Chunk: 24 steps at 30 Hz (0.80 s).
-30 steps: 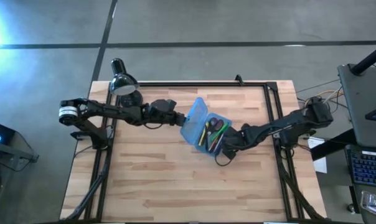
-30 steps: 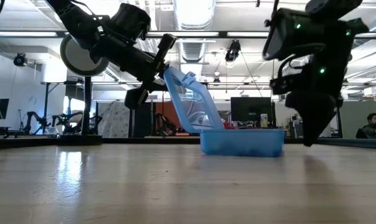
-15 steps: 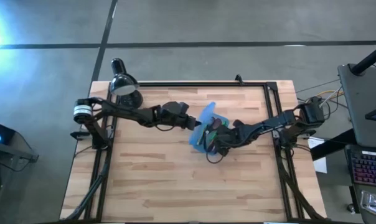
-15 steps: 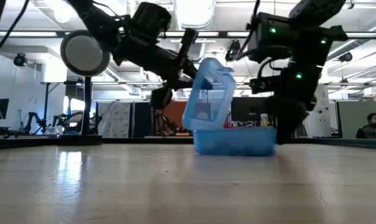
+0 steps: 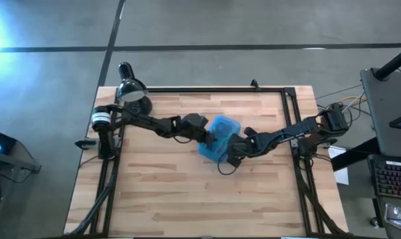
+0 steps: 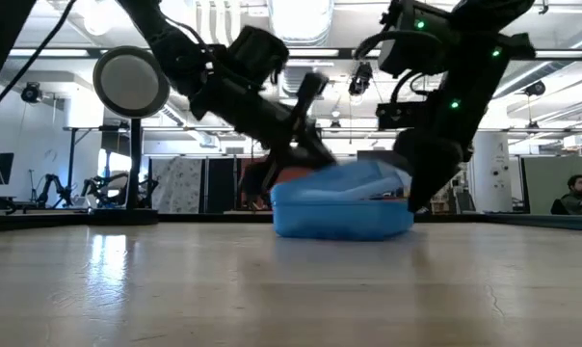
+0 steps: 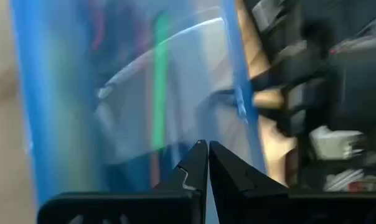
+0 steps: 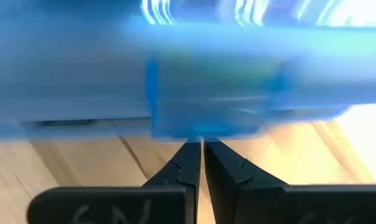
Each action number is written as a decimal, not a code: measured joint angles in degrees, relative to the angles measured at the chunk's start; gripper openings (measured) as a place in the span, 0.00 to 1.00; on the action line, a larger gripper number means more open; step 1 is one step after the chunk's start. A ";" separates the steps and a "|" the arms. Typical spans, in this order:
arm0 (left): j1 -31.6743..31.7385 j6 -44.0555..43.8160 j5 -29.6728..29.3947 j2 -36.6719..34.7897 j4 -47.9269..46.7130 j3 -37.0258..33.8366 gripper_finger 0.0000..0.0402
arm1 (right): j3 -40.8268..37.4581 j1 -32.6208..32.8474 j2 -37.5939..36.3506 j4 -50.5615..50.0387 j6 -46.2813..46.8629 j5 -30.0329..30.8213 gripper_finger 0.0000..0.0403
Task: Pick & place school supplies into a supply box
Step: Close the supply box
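1. The supply box (image 5: 219, 136) sits near the middle of the table (image 5: 167, 192), a translucent blue case lying flat on the wood with its lid down over the lower half, or very nearly so.
2. From the table-level camera the supply box (image 6: 341, 204) looks low and wide, the lid slightly raised toward the right arm's side; whether it has fully latched is not clear.
3. The left gripper (image 5: 206, 135) reaches in from the lamp side and meets the box at its near edge, pressing on the lid.
4. Its own camera shows the two dark fingertips (image 7: 197, 163) drawn together with only a sliver of gap, resting against the blue lid (image 7: 132, 93) and gripping nothing.
5. Through that lid a green pen (image 7: 158, 81) and a reddish streak beside it can be made out inside; the rest of the school supplies are too blurred to tell apart.
6. The right gripper (image 5: 234, 151) comes in from the opposite side and touches the box at its other long edge, so the box lies squeezed between the two arms.
7. Its fingertips (image 8: 189, 163) are also pinched nearly together, tips right up against the box wall (image 8: 200, 81), just above the wood, with nothing held.
8. A black desk lamp (image 5: 131, 88) stands at the table's far left corner, well apart from the box.
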 joint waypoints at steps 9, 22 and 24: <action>-0.54 0.07 0.32 1.86 -1.24 0.05 0.00 | 0.01 3.78 -5.77 -11.62 5.59 0.31 0.03; -1.67 0.61 -0.20 3.77 -2.21 0.15 0.00 | -0.15 -5.26 -14.13 2.52 9.38 -1.17 0.03; -1.73 0.55 -0.25 4.14 -1.85 0.21 0.00 | -0.07 -6.79 -10.68 3.91 9.16 -4.43 0.03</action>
